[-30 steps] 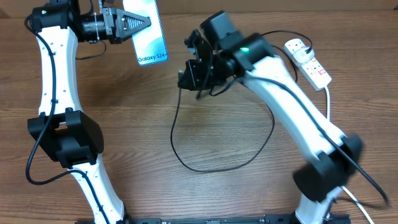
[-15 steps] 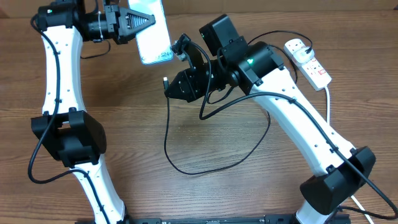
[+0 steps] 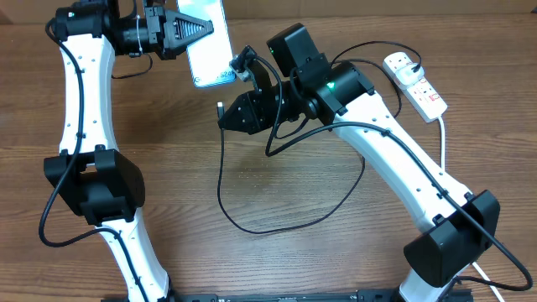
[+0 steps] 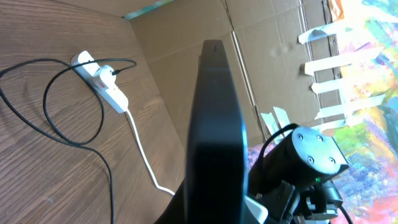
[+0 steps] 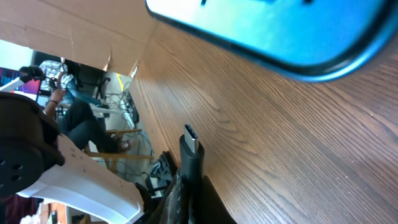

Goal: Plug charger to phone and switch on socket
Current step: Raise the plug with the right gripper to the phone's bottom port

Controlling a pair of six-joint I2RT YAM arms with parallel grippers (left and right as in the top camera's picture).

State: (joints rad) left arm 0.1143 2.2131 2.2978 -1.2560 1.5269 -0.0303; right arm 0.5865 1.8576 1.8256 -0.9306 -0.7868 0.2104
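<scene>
My left gripper is shut on the phone and holds it off the table at the top centre, its lower end pointing down and right. In the left wrist view the phone shows edge-on between the jaws. My right gripper is shut on the charger connector, just below the phone's lower end and apart from it. In the right wrist view the connector tip points up toward the phone's blue end. The black cable loops over the table. The socket lies at the top right with the white plug in it.
The socket's thick white cord runs down the right side behind my right arm. In the left wrist view the socket and white cord lie on the wood, with cardboard walls behind.
My right gripper swung left with the connector and now sits just under the phone's lower end. My left gripper shifted the phone slightly right and tilted it. The cable loop followed left.
</scene>
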